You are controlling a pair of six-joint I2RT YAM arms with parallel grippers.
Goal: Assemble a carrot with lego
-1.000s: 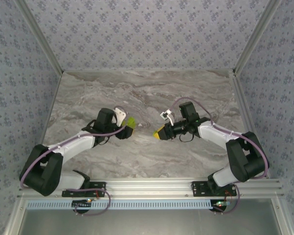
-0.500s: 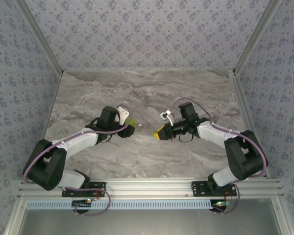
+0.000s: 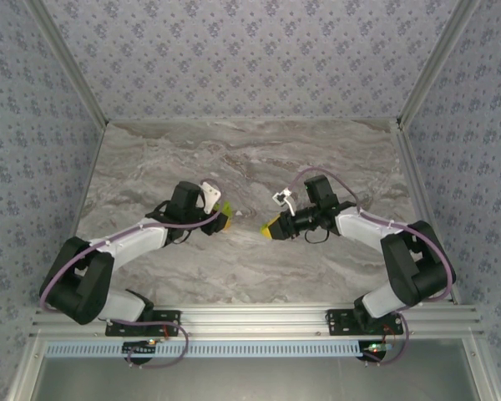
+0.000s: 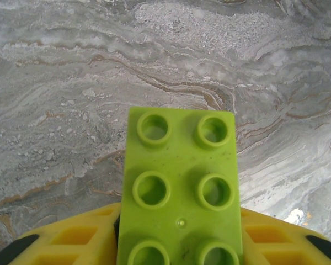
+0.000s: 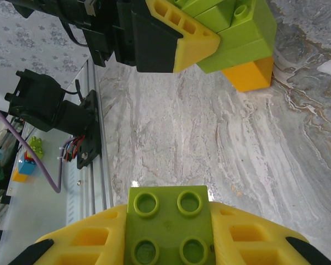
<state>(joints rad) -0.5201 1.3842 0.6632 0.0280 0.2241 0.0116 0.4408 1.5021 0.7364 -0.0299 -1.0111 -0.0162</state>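
In the left wrist view my left gripper [image 4: 179, 234] is closing on a lime-green lego brick [image 4: 179, 165], whose studs face the camera and whose sides touch both yellow fingers. The right wrist view shows that brick as part of a partial carrot [image 5: 240, 41]: lime-green bricks stacked on an orange brick [image 5: 249, 76], standing on the marble table. My right gripper [image 5: 170, 234] is shut on a separate lime-green brick [image 5: 170, 218]. From above, the left gripper [image 3: 224, 219] and right gripper [image 3: 270, 230] face each other mid-table, a small gap apart.
The marble table [image 3: 250, 159] is open behind and in front of the grippers. An aluminium rail [image 3: 250, 316] runs along the near edge, and patterned walls close the other three sides. Spare coloured bricks [image 5: 28, 157] lie off the table beyond the rail.
The left gripper has hardly moved and is closing its jaws on the green brick of the stack. The right arm and its brick have not moved.
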